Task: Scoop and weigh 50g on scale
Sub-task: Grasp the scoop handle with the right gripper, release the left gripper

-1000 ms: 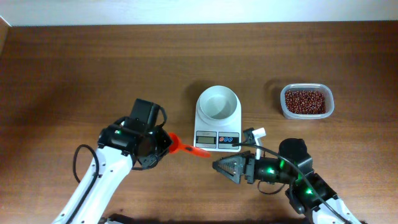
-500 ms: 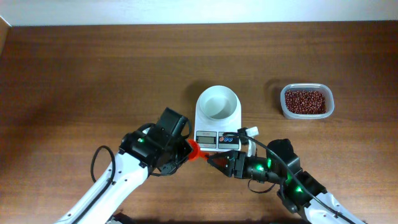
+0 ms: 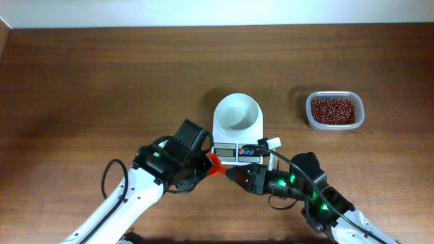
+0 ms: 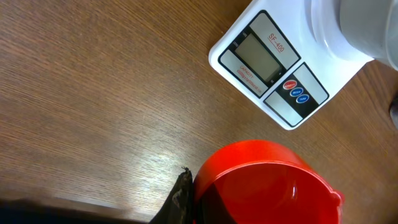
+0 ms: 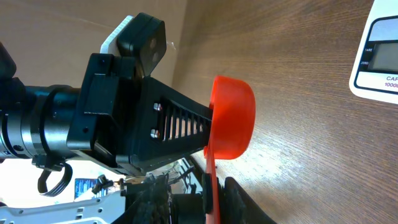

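I read this as a handover of the orange scoop (image 3: 214,165) just in front of the scale (image 3: 224,150); my left hand (image 3: 203,164) is clamped tight on the cup end, which leaves the handle (image 5: 210,180) free and pointing toward my right hand (image 3: 235,175). In the right wrist view the handle runs down between the right fingers (image 5: 244,199), which stand narrow about it; whether they already press it I cannot tell. A hold on the cup suits passing only, since the scoop cannot dig with a hand on its cup; scooping needs a grip on the handle. The beans (image 3: 332,110) lie in the clear container (image 3: 334,128) at the right of the bench (image 3: 102,81), well apart from the scoop; the scale's white bowl (image 3: 237,112) shows nothing in it, so I judge the weighing not yet begun. My left should let go only once the right has a sure hold.
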You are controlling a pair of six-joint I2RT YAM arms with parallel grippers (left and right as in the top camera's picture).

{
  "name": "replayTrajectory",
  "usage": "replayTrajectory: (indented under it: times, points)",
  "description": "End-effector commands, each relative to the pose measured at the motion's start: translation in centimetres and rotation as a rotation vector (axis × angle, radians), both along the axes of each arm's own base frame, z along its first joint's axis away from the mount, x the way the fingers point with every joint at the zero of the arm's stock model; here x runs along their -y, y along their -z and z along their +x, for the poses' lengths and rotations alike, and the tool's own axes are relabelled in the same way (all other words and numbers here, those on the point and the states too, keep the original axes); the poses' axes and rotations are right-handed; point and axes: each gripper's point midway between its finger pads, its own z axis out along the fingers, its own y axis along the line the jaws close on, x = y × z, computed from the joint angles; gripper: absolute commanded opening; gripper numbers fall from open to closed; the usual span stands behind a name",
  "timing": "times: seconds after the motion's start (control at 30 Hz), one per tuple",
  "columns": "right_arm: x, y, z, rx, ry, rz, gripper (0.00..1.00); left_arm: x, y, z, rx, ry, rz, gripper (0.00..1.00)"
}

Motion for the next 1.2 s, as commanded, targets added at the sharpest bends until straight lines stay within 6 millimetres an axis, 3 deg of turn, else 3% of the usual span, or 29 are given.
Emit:
replayTrajectory:
  times: [0.0, 0.13, 0.33, 1.17]
  points:
    - [-0.2, -0.7, 0.4, 0.029, 0.009, 0.004, 0.28, 0.4, -0.3, -0.2, 0.012, 0.007, -0.004, 0.0]
    - [-0.2, -0.7, 0.5, 0.03, 0.017, 0.001, 0.26, 0.7, -0.3, -0.4, 0.013, 0.021, -0.004, 0.0]
    - [-0.2, -0.7, 0.5, 0.03, 0.017, 0.001, 0.13, 0.7, -0.3, -0.4, 0.015, 0.021, -0.005, 0.0]
    - [-0.5, -0.8, -0.4, 0.016, -0.035, 0.013, 0.18, 0.0, -0.4, 0.9, 0.077, -0.001, 0.044, 0.0]
